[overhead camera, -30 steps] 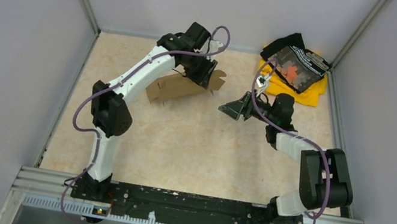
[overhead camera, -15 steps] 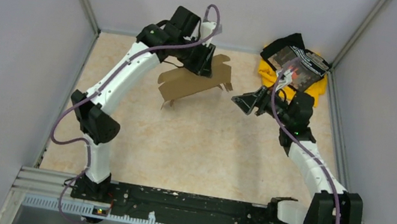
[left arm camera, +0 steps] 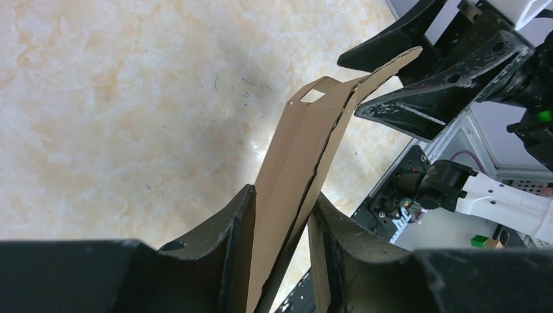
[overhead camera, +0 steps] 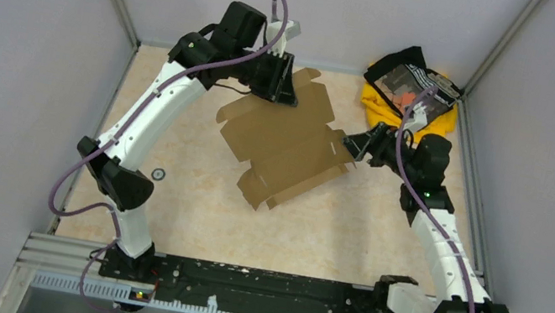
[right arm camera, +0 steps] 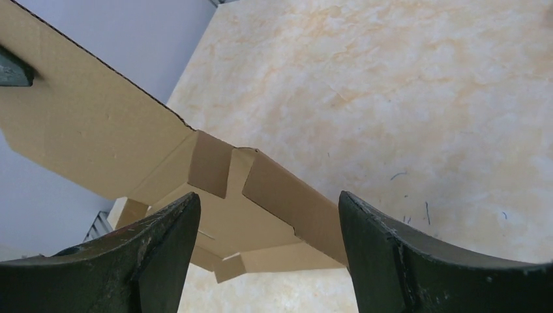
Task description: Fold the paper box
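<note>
Where left pincer (overhead camera: 280,87) clamps its far edge, paper box (overhead camera: 283,153) hangs tilted over middle of worktop (overhead camera: 187,218): one sheet, brown corrugated cardboard, die-cut, unfolded, with creased panels, notched flaps, tabs, small slot near right tip. Two pincers: left gripping cardboard; right pincer (overhead camera: 354,145) wide, black fingers (right arm camera: 391,254) straddling box's right tip. Worktop beige, marbled, faintly scratched. One yellow-and-black cloth pile (overhead camera: 412,102) in far right corner, behind right arm. One small dark ring (overhead camera: 159,174) left of box.

Over the middle of the table, the paper box (overhead camera: 283,153) is between the left end effector (overhead camera: 283,89) and the right end effector (overhead camera: 357,146); a cloth pile (overhead camera: 411,98) occupies the far-right corner.
</note>
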`<state>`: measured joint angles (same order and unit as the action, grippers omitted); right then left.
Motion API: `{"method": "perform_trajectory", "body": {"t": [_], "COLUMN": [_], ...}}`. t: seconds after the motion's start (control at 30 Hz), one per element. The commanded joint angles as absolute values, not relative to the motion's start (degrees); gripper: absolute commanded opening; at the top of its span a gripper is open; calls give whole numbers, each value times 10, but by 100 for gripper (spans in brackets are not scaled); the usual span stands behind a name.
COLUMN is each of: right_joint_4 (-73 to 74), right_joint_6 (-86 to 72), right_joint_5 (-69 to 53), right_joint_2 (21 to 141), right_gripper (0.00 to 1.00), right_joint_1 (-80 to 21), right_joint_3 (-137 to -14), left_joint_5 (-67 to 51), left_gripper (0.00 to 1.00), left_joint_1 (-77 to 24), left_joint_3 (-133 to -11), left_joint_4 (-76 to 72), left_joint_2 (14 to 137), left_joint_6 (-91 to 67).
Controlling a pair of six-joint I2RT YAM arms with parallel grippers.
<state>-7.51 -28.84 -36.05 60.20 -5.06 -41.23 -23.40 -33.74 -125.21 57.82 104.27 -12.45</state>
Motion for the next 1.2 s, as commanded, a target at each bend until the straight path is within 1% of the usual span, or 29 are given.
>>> {"method": "perform_trajectory", "body": {"t": [0.0, 0.1, 0.17, 0.3, 0.43, 0.73, 0.9, 1.07, 1.17], "right_joint_4": [-43, -37, -49, -94, -151, -219, -262, -283, -289], "right_joint_6": [-267, -267, -277, -295, -312, -304, -311, -315, -321], "right_joint_5": [-336, -336, -344, -361, -384, -394, -396, -392, -393], "right_joint_2": [559, 545, 539, 547, 577, 635, 653, 658, 660], "right_gripper": [77, 77, 77, 76, 75, 75, 74, 74, 74], "right_joint_1": [-34, -14, -3, 38, 61, 67, 67, 67, 67], "right_joint_3": [-422, -409, -394, -355, -316, -284, -259, -241, -242], "left_joint_5": [-216, -171, -114, -69, -57, -40, 4, 74, 94], "left_gripper": [34, 33, 32, 31, 31, 31, 30, 28, 28], "left_joint_1": [-352, -372, -389, -420, -442, -464, -494, -516, -520], "left_joint_3": [-1233, -1251, -1277, -1292, -1290, -1294, -1287, -1283, -1295], "left_joint_4": [582, 597, 610, 615, 619, 620, 613, 595, 591], "left_joint_2": [1022, 1036, 1052, 1080, 1111, 1162, 1170, 1154, 1143], "left_joint_6": [-137, -127, -118, -96, -79, -57, -54, -42, -22]}}
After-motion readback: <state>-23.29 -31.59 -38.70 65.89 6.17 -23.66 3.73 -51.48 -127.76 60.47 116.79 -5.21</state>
